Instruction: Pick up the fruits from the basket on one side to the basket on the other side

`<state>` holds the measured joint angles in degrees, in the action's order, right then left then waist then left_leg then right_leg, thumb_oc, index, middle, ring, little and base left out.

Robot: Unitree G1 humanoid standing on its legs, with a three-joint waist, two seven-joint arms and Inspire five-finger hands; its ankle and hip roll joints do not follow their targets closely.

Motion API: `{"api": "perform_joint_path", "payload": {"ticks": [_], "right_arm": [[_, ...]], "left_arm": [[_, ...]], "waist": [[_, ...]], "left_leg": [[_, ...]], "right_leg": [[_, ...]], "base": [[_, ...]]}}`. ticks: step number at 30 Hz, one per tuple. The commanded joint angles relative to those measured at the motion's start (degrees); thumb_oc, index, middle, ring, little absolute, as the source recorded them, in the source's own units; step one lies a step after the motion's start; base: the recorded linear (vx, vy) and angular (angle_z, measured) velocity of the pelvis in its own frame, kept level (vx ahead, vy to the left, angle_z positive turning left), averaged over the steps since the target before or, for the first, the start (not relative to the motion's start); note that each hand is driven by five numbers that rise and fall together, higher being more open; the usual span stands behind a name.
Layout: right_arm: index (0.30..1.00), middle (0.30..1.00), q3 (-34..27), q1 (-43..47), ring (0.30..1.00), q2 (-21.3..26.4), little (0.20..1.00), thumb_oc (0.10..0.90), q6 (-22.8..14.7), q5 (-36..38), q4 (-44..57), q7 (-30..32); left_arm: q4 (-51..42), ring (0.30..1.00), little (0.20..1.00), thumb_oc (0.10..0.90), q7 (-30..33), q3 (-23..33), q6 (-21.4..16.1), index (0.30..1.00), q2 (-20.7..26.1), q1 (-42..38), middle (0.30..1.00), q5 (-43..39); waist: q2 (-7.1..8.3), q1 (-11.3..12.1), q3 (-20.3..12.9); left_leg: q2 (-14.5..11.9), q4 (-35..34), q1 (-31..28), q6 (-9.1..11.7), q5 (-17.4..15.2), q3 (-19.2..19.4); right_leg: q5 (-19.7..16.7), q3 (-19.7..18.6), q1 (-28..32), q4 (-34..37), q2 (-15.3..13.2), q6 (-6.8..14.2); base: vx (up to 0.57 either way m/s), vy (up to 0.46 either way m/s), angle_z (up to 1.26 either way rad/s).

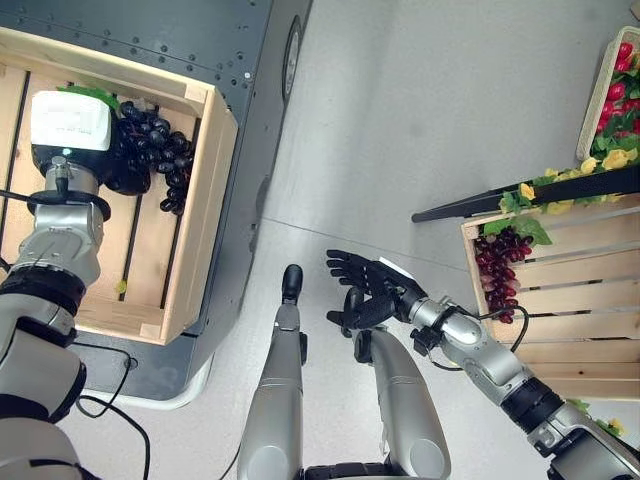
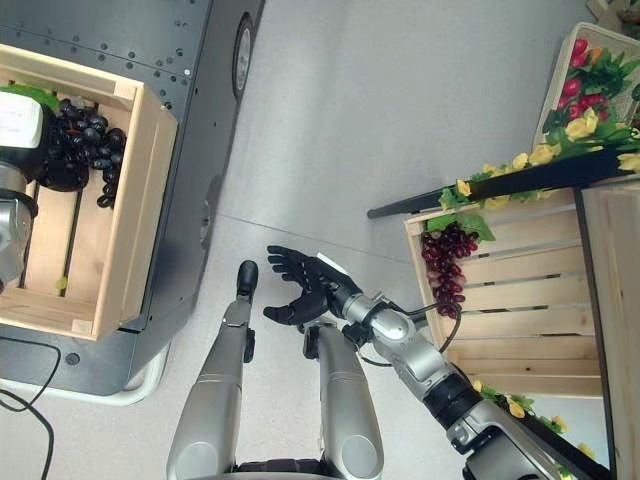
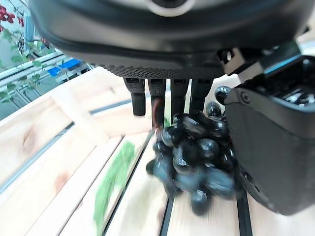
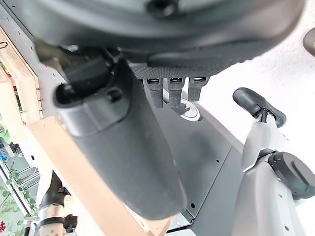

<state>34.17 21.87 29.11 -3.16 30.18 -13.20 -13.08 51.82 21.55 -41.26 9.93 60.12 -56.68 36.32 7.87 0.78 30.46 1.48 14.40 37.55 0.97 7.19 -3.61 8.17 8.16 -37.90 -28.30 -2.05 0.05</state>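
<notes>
A glossy, smooth-skinned bunch of dark purple grapes point(image 3: 197, 157) is seen just past the matt black plastic fingers point(image 3: 170, 96) of the left hand point(image 1: 125, 165). Beneath the fingertips, the pale slatted wooden crate point(image 1: 205, 190) is shown unvarnished, with visible grain. A matt grey perforated metal platform point(image 1: 190, 35) is seen under it.

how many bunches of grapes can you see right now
2. A dark bunch sits in the left wooden crate at the left hand; a red bunch lies in the right crate. Others may be hidden.

Pale grey floor point(image 1: 450, 120) w/ dark grey perforated metal platform point(image 1: 200, 40) at left.
</notes>
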Motion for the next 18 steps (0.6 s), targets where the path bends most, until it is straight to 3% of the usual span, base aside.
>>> {"api": "perform_joint_path", "payload": {"ticks": [1, 12, 18], "right_arm": [[0.9, 0.9, -2.2, -2.8, 0.9, 2.2, 0.9, 0.8, -2.5, 2.4, 7.7, -1.2], [0.9, 0.9, -1.9, -2.6, 0.9, 1.8, 0.9, 0.8, -2.8, 1.7, 7.4, 0.1], [0.9, 0.9, -2.3, -4.0, 0.9, 1.8, 0.9, 0.8, -3.6, 1.4, 7.9, 0.2]], "left_arm": [[0.5, 0.3, 0.3, 0.4, 1.1, 2.5, 1.7, 0.3, -0.4, 0.0, 0.3, -0.8], [2.3, 0.3, 0.3, 0.4, 5.9, 4.5, -1.7, 0.3, -1.4, 0.1, 0.3, -1.9], [0.1, 0.3, 0.3, 0.4, 11.2, 8.1, -3.2, 0.3, -0.1, 1.4, 0.3, -7.2]], "waist": [[-3.57, -1.1, -0.7], [-3.53, -1.5, -0.7], [-3.74, -0.8, -0.7]], "left_leg": [[3.1, 6.2, -1.1, -2.6, -9.5, 5.5], [3.0, 5.8, -1.7, -2.7, -9.5, 6.1], [3.2, 5.0, -4.3, -2.9, -9.8, 5.6]], "right_leg": [[-2.9, 0.3, 2.7, 3.9, 3.0, 1.3], [-3.1, -0.2, 2.9, 4.4, 3.3, 1.2], [-2.7, -0.1, 5.3, 5.0, 3.2, 1.3]], "base": [[0.0, 0.0, 0.0], [0.0, -0.001, 0.0], [-0.02, -0.023, 0.0]]}}
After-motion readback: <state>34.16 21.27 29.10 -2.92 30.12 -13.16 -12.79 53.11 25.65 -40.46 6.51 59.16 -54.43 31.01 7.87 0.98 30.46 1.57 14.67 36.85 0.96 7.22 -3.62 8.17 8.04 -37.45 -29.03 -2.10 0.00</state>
